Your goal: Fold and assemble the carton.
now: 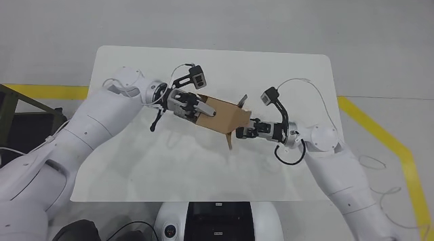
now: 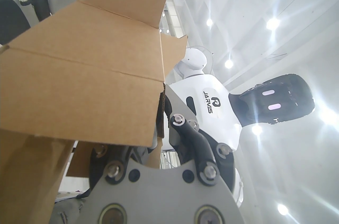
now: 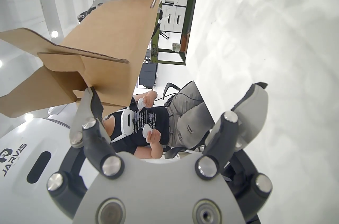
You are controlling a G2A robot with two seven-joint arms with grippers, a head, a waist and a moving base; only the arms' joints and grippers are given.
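**Carton pinched at one end, other hand spread at its flaps**

The left hand (image 1: 202, 109) is pressed together on the carton (image 1: 220, 115), pinching a panel at one end. Seen from that wrist, the carton (image 2: 79, 63) covers one finger, and the other lies right against a cardboard edge.

The right hand (image 1: 243, 131) is spread wide at the opposite end. One of its fingers (image 3: 87, 103) touches the tip of a lower flap. The other finger (image 3: 251, 100) stands well apart from the cardboard.

The carton hangs over the middle of the white surface (image 1: 203, 166), between the two hands. I can't tell whether its lowest flap rests on the surface.

A thin white cable (image 1: 319, 91) loops over the surface behind the right arm, well apart from the carton. A yellow line (image 1: 380, 129) runs along the floor past the surface's edge on that side.

The carton's long axis runs from hand to hand, slanting across the surface. The pinched end sits a little farther from the robot and the other end nearer. The open end faces the right hand with its flaps splayed, one standing up (image 1: 241, 98) and one hanging down (image 1: 230, 140).
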